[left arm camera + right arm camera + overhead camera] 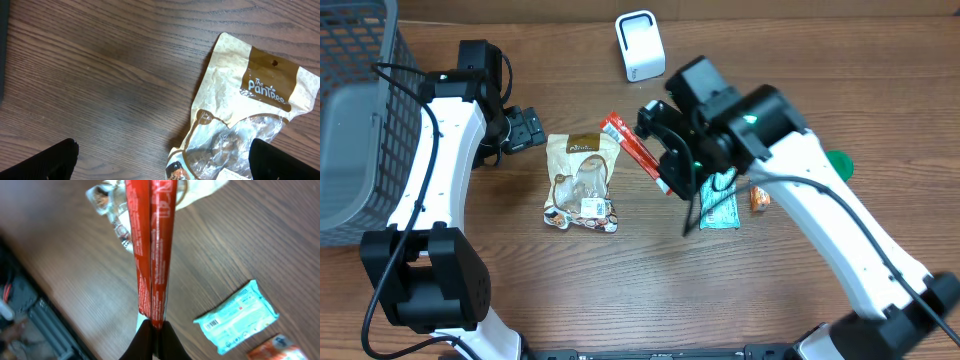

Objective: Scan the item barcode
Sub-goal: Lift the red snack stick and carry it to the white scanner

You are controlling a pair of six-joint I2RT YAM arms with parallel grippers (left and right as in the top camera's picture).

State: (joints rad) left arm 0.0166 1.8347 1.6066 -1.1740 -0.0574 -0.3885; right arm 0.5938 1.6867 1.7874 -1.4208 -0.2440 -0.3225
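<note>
Left hand (528, 128) is spread wide, just left of the pouch (582, 180) lying flat on the counter (800, 60). The red stick pack (630, 148) is up off the counter, pinched at one end by the right hand (670, 175). The white scanner (639, 46) stands well behind it, and the wipes (720, 208) are off to the right.

The table (100, 75) is seen as matt brown wood with clear grain. The red stick packet (152, 245) is made of glossy, creased plastic film. The snack bag (240, 95) is formed of matt, paper-like stock above a shiny transparent window. The teal packet (237, 315) is wrapped in glossy film.
</note>
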